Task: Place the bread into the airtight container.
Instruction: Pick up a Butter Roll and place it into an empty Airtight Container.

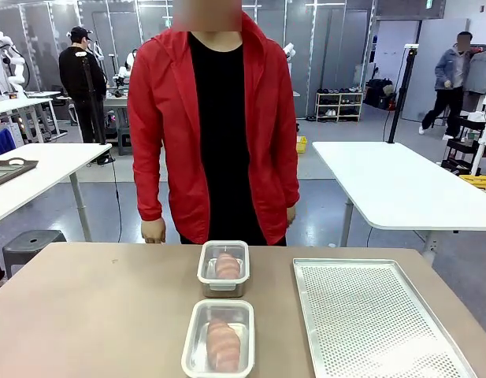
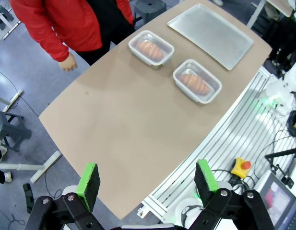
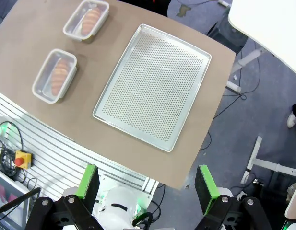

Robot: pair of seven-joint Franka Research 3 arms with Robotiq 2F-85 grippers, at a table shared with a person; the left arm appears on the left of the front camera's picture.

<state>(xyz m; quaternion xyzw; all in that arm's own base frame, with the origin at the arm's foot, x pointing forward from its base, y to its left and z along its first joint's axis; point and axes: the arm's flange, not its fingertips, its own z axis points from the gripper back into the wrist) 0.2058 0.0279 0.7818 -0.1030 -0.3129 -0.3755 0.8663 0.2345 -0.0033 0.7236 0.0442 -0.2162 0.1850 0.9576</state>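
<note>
Bread point(image 1: 224, 344) lay inside the near container point(image 1: 195, 339), and a second loaf point(image 1: 227, 265) sat in the far container point(image 1: 205, 267), both with lids on. The tray point(image 1: 369, 315) beside them was bare. Both the left gripper point(image 2: 147, 184) and right gripper point(image 3: 146, 184) hung spread and empty above the table, so placing looked done

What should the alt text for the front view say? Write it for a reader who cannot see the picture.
Two clear containers, each holding a bread roll, sit one behind the other mid-table, beside a perforated metal tray with nothing on it at the right. A person in a red jacket stands at the far edge, hands at their sides.
</note>
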